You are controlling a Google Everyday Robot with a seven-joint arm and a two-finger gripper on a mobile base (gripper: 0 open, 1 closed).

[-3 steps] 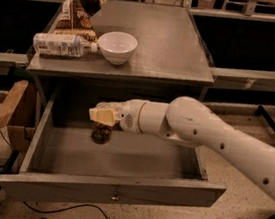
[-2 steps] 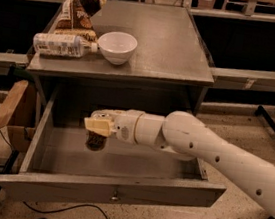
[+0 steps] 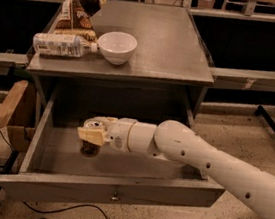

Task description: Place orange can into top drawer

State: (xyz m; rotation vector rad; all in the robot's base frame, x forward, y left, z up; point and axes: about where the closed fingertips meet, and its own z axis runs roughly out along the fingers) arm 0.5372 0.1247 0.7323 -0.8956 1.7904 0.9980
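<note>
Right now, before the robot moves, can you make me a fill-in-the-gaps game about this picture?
1. The top drawer is pulled ____.
2. The gripper is opening at the orange can ____ the drawer.
3. Up on the cabinet, the plastic bottle next to the white bowl is lying on its ____.
Missing words: open; inside; side.

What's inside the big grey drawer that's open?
A small orange-brown drink can is inside the wide grey metal drawer, with the robot's pale gripper right at it. The gripper hides the can's middle, and the white arm covers part of the drawer's floor.
</note>
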